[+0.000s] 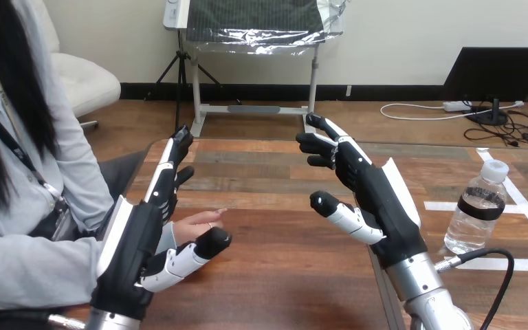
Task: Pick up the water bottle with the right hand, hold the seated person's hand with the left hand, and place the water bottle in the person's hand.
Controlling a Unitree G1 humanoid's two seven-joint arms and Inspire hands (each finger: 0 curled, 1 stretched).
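Looking to the right side of the frame, we see the water bottle (476, 218) standing on the bench (282, 275). Its long axis is upright with a slight lean toward the upper right of the frame, the white cap (496, 170) on top and the base down on the wood. It is clear plastic with a dark band (481, 203) round its upper part. It stands beside white tape lines (522, 206) on the bench, clear of both robot hands. A black cable (495, 258) loops just below it in the frame.

We find the right robot hand (378, 199) at centre right, raised above the bench, left of the bottle and apart from it. It is open and holds nothing. Its fingers reach toward the upper left of the frame with a loose bend, and its thumb (340, 212) juts left.

The left robot hand (134, 240) is at lower left, also open, with its fingers straight and pointing up the frame and its thumb (192, 253) stuck out to the right. The person's hand (194, 225) shows just right of that palm, above the thumb, its fingertips pointing right. The robot fingers stand straight beside it rather than round it, and we cannot tell whether the two touch.
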